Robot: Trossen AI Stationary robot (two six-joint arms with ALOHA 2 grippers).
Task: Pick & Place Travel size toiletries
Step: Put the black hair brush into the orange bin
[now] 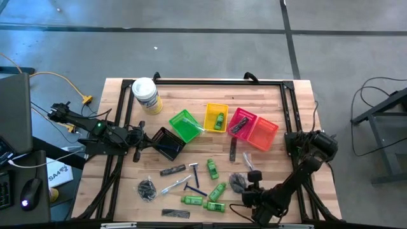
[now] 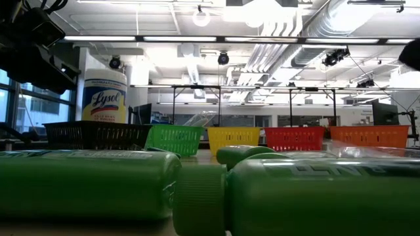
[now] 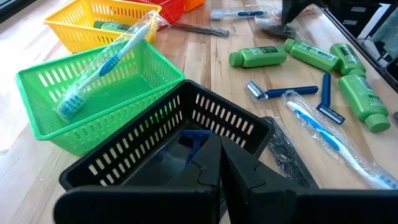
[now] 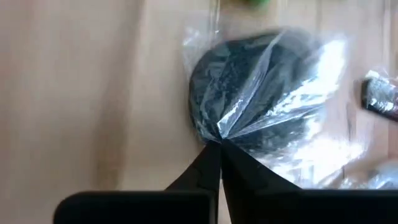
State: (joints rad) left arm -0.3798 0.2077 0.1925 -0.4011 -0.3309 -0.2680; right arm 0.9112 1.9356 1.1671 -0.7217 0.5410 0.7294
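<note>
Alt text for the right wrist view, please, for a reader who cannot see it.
The right gripper has its jaws pinched shut on the clear wrapper of a dark mesh bundle lying on the wooden table. The end of another dark wrapped item shows at the picture's edge.

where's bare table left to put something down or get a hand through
Bare wood lies between the white tub and the yellow basket, behind the basket row, and beside the orange basket at the right edge. It is crowded in front, among the green bottles, razors and combs.
</note>
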